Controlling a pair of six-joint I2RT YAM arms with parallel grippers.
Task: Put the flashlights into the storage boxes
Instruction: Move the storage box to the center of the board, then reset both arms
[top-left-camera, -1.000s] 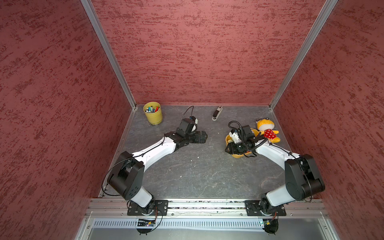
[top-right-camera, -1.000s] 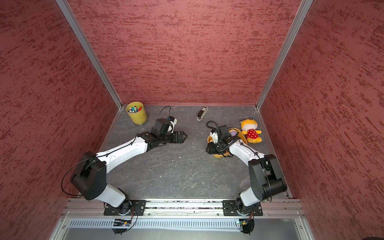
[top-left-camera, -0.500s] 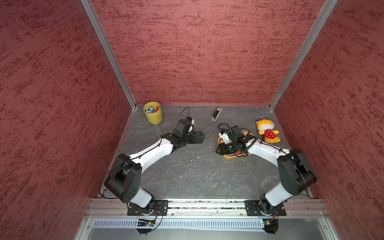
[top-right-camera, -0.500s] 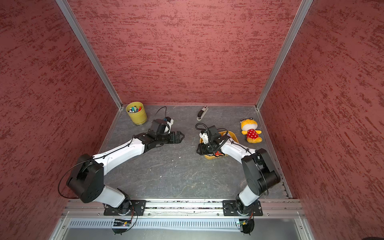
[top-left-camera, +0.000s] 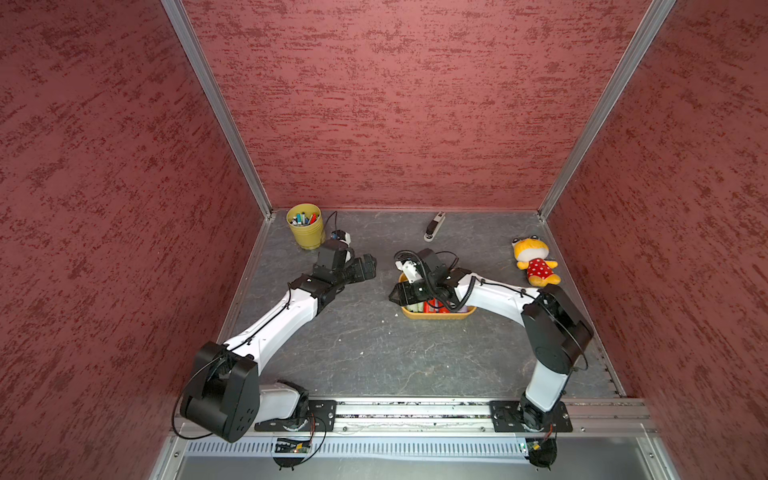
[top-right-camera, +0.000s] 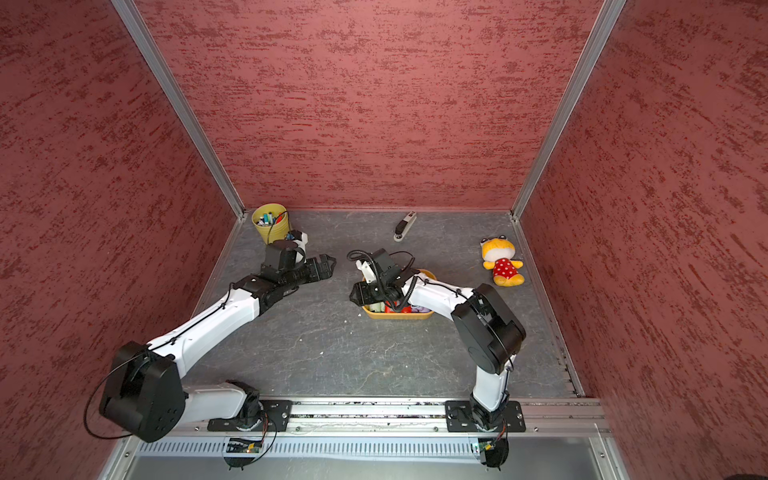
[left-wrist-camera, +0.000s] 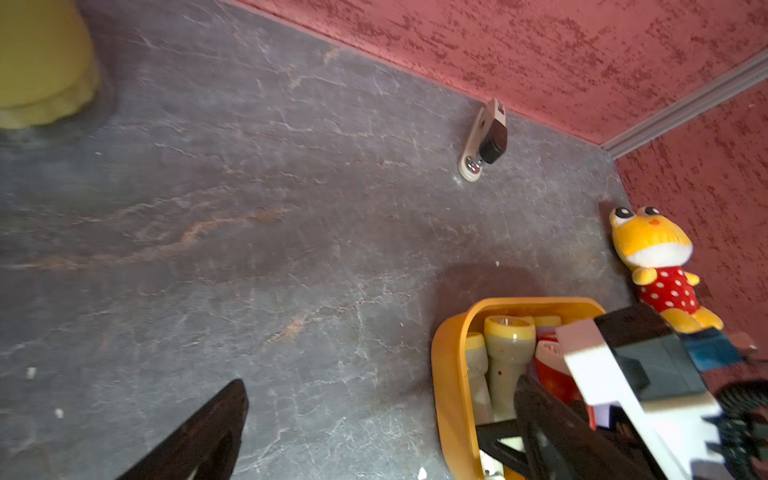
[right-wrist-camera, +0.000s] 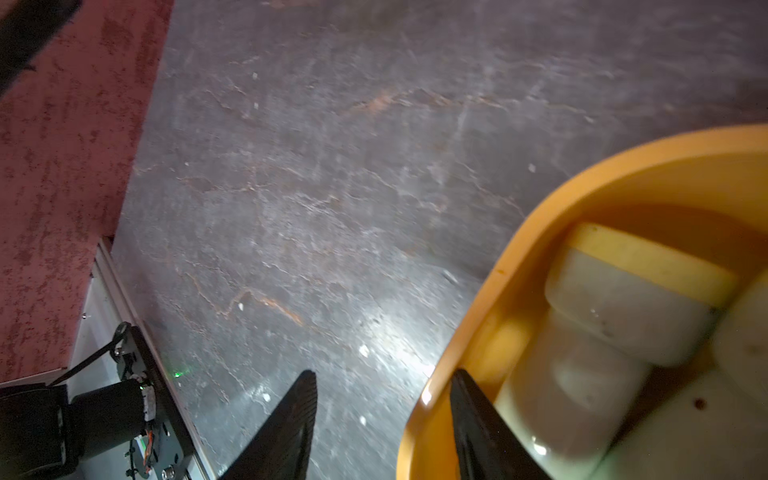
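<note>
The orange-yellow storage box (top-left-camera: 436, 314) (top-right-camera: 399, 314) lies right of the table's middle. It holds several flashlights lying side by side: pale green (left-wrist-camera: 505, 353), red (top-left-camera: 432, 306) (left-wrist-camera: 552, 374) and lilac (top-right-camera: 419, 308). My right gripper (top-left-camera: 395, 296) (right-wrist-camera: 380, 380) is open and straddles the box's left end wall (right-wrist-camera: 519, 232). One finger is inside beside a pale flashlight (right-wrist-camera: 615, 324), the other outside over bare table. My left gripper (top-left-camera: 368, 266) (left-wrist-camera: 382, 390) is wide open and empty, just left of the box (left-wrist-camera: 446, 374).
A yellow ribbed cup (top-left-camera: 305, 226) of pens stands at the back left, close behind my left wrist. A grey-and-white stapler-like object (top-left-camera: 434, 226) lies near the back wall. A plush toy (top-left-camera: 534, 262) lies at the right. Red walls enclose three sides.
The storage box and my right gripper have slid left, away from the plush toy, toward the table's middle. My left gripper has drawn back a little to the left, still open.
</note>
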